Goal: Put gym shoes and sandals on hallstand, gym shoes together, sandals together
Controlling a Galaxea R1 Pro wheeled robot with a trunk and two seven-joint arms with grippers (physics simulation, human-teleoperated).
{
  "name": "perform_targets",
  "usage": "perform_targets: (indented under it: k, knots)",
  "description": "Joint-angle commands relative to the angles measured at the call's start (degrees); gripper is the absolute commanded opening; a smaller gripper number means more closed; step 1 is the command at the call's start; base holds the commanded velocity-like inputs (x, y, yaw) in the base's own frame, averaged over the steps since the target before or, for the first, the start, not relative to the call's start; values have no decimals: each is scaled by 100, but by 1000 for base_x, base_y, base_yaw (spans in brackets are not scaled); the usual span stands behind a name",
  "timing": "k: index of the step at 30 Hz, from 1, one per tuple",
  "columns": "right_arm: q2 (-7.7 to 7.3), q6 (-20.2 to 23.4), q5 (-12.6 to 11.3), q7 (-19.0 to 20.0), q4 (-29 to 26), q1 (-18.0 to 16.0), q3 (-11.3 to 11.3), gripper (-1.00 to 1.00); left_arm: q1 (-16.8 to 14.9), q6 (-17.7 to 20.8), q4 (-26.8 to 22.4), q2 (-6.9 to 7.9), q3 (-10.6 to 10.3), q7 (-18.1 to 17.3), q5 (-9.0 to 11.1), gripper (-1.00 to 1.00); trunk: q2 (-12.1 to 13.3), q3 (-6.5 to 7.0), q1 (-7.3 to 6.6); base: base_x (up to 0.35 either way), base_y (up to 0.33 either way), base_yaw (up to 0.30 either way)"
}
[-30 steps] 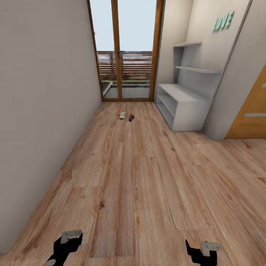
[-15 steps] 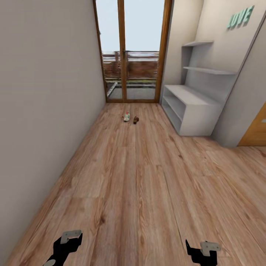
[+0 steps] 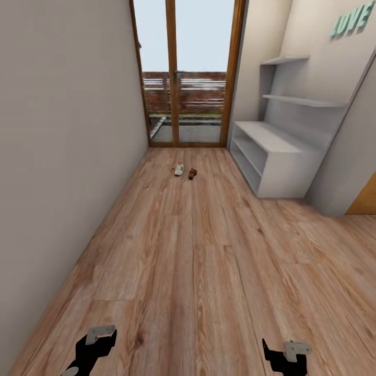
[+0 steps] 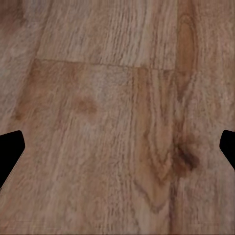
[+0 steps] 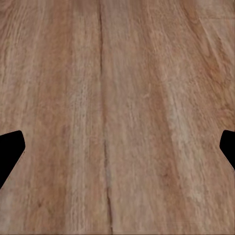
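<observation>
Far down the corridor floor (image 3: 198,261), a small white gym shoe (image 3: 179,168) lies beside a dark brown sandal (image 3: 192,173), just short of the glass door. Both are too small to make out in detail. The light grey hallstand (image 3: 271,137) stands against the right wall, with a bench top over low open shelves and two staggered shelves above. My left gripper (image 3: 93,344) and right gripper (image 3: 284,356) hang low at the near edge of the head view, far from the shoes. Both are open, the black fingertips (image 4: 10,149) (image 5: 10,149) set wide apart over bare planks.
A plain wall (image 3: 62,130) runs along the left of the corridor. A wood-framed glass door (image 3: 188,73) closes the far end. An orange-brown door (image 3: 365,201) shows at the right edge, past the hallstand. Wood floor stretches between me and the shoes.
The whole view has swung and crept forward, so the door, hallstand and shoes sit further right and a little nearer. That is camera motion. Both grippers hold the same pose.
</observation>
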Motion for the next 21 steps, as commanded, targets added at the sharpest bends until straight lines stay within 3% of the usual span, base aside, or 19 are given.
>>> perform_targets:
  k: [1,21]
  knots:
    - [-1,-19,-46,9,4,-4,10,100,-2,-17,5,-1,6,-10,36,100,-1,-5,2,338,0,0]
    - [-1,-19,-46,9,5,-3,10,100,-1,-17,5,-1,6,-10,36,100,-1,-5,2,338,0,0]
